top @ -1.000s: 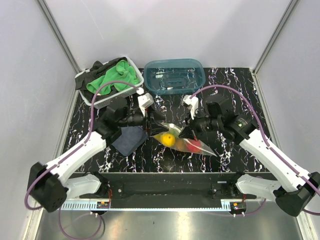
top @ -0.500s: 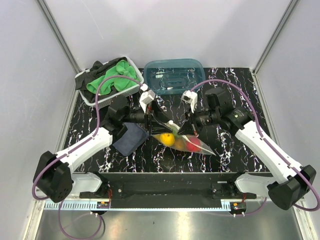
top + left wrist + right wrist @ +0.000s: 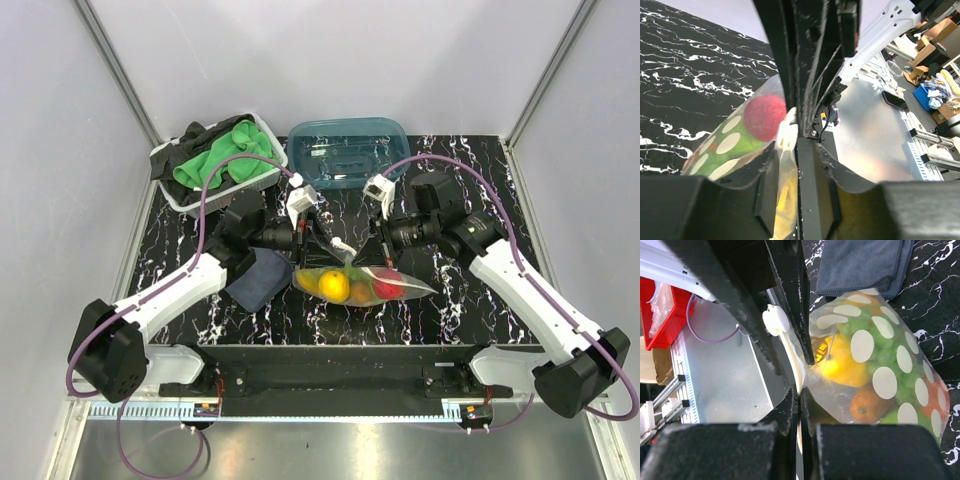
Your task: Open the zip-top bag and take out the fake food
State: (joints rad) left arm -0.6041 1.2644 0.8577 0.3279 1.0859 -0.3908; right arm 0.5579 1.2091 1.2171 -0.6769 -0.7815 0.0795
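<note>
While the left hand (image 3: 325,238) and right hand (image 3: 378,250) meet over the middle of the table (image 3: 165,250), I see the right one pinched tight on the top edge of the bag (image 3: 350,284) and the left one still closing around it. The bag hangs between them toward the front. Food (image 3: 334,285) shows through the dotted plastic: yellow, red, orange and green pieces, all inside. I see a black table veined with white. At its back edge stand a white basket (image 3: 158,158) holding a green cloth (image 3: 215,160) and, beside it, a teal tub (image 3: 348,152). A grey cloth (image 3: 255,280) lies just left of the bag. Plain white walls (image 3: 330,60) with metal corner posts close three sides.
</note>
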